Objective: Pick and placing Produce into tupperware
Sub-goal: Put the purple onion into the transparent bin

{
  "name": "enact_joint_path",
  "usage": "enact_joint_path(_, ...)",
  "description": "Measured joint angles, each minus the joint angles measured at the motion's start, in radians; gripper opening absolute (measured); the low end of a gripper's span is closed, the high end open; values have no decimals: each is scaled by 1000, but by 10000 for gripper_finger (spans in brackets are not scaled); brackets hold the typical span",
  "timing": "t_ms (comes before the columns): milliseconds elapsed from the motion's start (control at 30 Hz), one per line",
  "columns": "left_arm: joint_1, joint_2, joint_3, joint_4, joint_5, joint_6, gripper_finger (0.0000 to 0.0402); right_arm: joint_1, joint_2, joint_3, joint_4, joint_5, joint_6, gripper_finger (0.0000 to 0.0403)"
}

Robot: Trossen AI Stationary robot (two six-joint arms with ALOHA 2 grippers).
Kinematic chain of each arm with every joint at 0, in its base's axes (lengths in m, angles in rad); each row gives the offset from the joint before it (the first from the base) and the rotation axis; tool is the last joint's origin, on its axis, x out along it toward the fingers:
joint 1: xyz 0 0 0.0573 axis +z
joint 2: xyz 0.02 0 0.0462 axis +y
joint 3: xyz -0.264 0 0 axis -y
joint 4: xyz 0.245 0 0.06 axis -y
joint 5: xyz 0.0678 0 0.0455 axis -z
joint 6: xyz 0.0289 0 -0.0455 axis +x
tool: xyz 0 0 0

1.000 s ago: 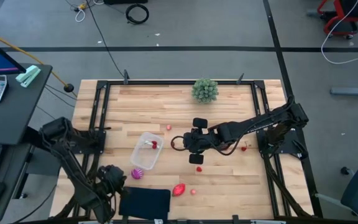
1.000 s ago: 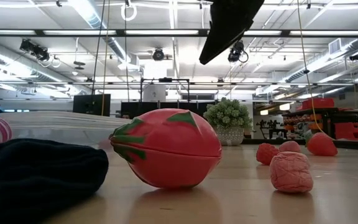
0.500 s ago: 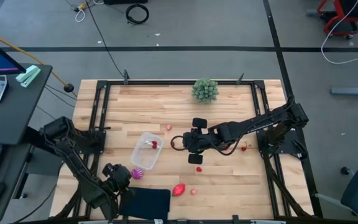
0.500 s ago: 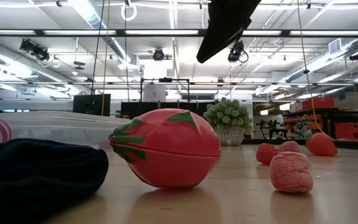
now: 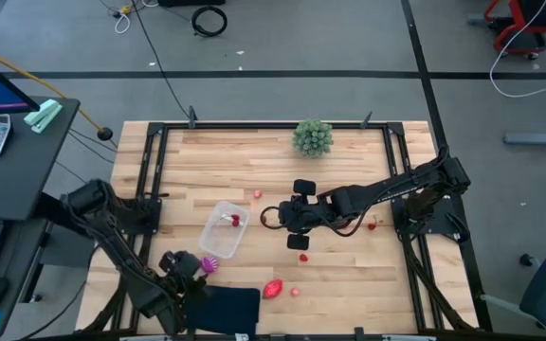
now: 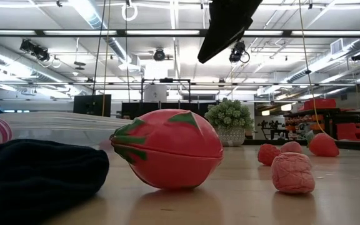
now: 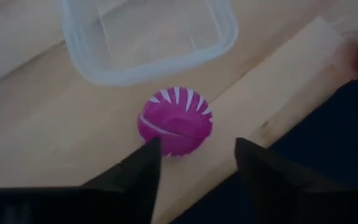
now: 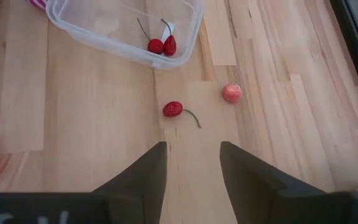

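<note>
The clear tupperware (image 5: 224,228) stands left of the table's middle with two red cherries (image 8: 160,45) inside. The purple-white ball (image 7: 174,121) rests on the wood just near of the tub. My left gripper (image 7: 194,155) is open just short of the ball, its fingertips above the ball's near side. My right gripper (image 8: 191,152) hovers open above mid-table, to the right of the tub. Past its fingers a stemmed cherry (image 8: 173,109) and a pink berry (image 8: 232,93) lie on the wood. The bigger pink-red piece (image 5: 273,288) lies near the front edge.
A black pad (image 5: 221,308) lies at the front edge beside the left gripper. A green bushy plant (image 5: 312,137) stands at the far edge. More small red pieces (image 5: 303,257) lie scattered right of the tub. A desk with a calculator stands off the table's left.
My left gripper has moved toward the table's right edge, opening near the purple-white ball, which has stayed in place.
</note>
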Motion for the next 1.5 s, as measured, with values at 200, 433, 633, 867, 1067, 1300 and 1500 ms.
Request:
enact_joint_path(200, 17, 84, 0, 52, 0, 32, 280, 0, 0, 0, 0, 0, 0, 157)
enact_joint_path(433, 55, 165, 0, 19, 0, 33, 297, 0, 0, 0, 1, 0, -1, 157)
enact_joint_path(633, 92, 196, 0, 17, 0, 54, 304, 0, 0, 0, 4, 0, -1, 157)
enact_joint_path(867, 135, 201, -10, 33, 1, 113, 305, 0, 0, 0, 4, 0, -3, 156)
enact_joint_path(1067, 161, 199, -20, 44, 97, 110, 294, 0, 0, 0, 4, 0, -3, 156)
enact_joint_path(1300, 164, 197, -20, 75, 114, 103, 272, 0, 0, 0, 4, 0, -2, 155)
enact_joint_path(1500, 164, 198, -13, 73, 121, 103, 271, 0, 0, 0, 4, 0, -2, 155)
